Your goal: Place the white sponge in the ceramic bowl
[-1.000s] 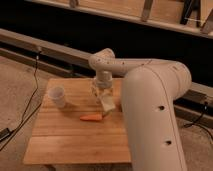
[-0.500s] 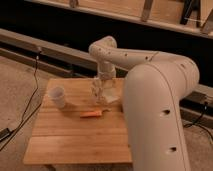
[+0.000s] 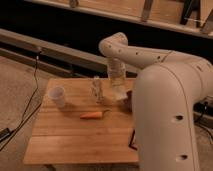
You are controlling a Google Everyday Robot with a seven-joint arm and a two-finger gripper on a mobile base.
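Observation:
My gripper (image 3: pixel 118 91) hangs from the white arm over the right part of the wooden table (image 3: pixel 70 135). It is shut on a pale block, the white sponge (image 3: pixel 119 95), which is held well above the tabletop. The ceramic bowl (image 3: pixel 128 103) shows as a dark round shape just right of and below the sponge. My arm's big white housing hides most of it. The sponge hangs close to the bowl's left rim, and I cannot tell whether they touch.
A white cup (image 3: pixel 58 96) stands at the table's left. An orange carrot (image 3: pixel 91 115) lies in the middle. A small pale upright object (image 3: pixel 96 90) stands left of the gripper. A dark flat thing (image 3: pixel 134 141) sits at the right edge. Cables run along the floor at left.
The gripper has moved right from beside the upright object toward the bowl, carrying the sponge with it. Cup and carrot have not moved.

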